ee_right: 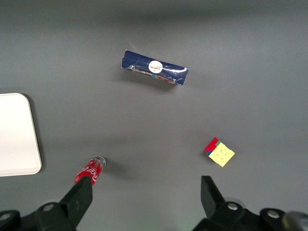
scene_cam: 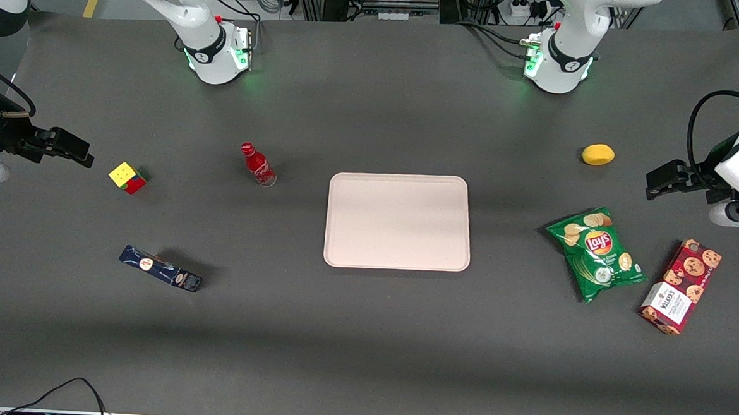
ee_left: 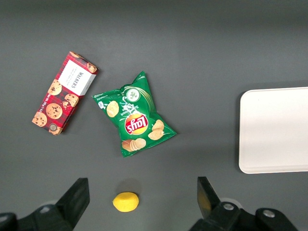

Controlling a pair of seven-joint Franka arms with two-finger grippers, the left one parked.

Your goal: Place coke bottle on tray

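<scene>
Gripper (scene_cam: 84,154) hangs at the working arm's end of the desk (scene_cam: 363,333), fingers (ee_right: 77,199) apart and empty. Next the cube (scene_cam: 128,177), then the bottle (scene_cam: 258,164) standing upright just beside the bare tray (scene_cam: 398,221). Looks light, stiff, kinda slick and tippy; I'd grab the label.

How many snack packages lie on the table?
2, both toward the parked arm's end: the green chips bag and, beside it, the cookie box. The claw hangs open above the bottle's end.
</scene>
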